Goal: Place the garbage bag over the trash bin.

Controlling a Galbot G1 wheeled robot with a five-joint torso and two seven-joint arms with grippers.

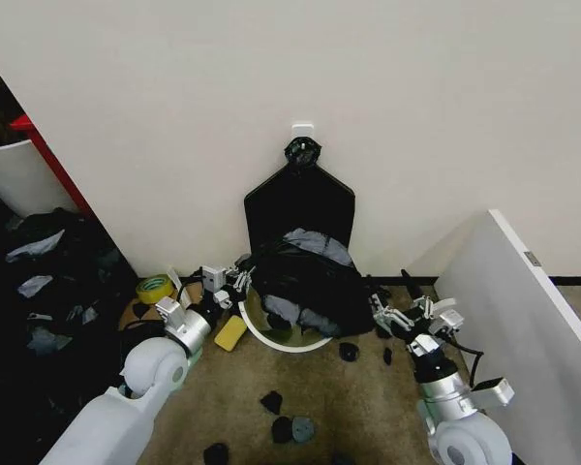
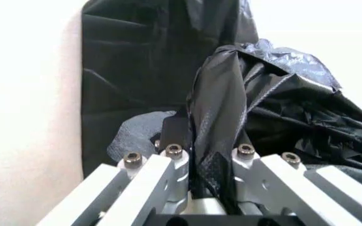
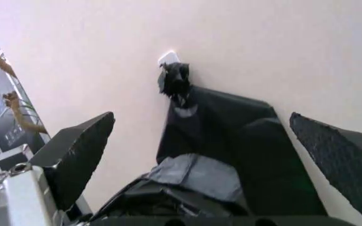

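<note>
While our left gripper (image 1: pixel 234 282) pinches the garbage bag (image 1: pixel 305 281) at the trash bin (image 1: pixel 283 336) rim, the bag drapes over the bin's top. Our right gripper (image 1: pixel 382 316) moves, spread wide, just beside the bin.

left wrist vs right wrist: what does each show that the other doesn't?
Left wrist alone: the left gripper shut on a twisted fold of the garbage bag.

Right wrist alone: the right gripper open, nothing between its pads, and the white wall hook holding the knot of the hanging bag bundle.

Both: the hanging bag bundle flat against the wall, with the garbage bag crumpled in front of it.
</note>
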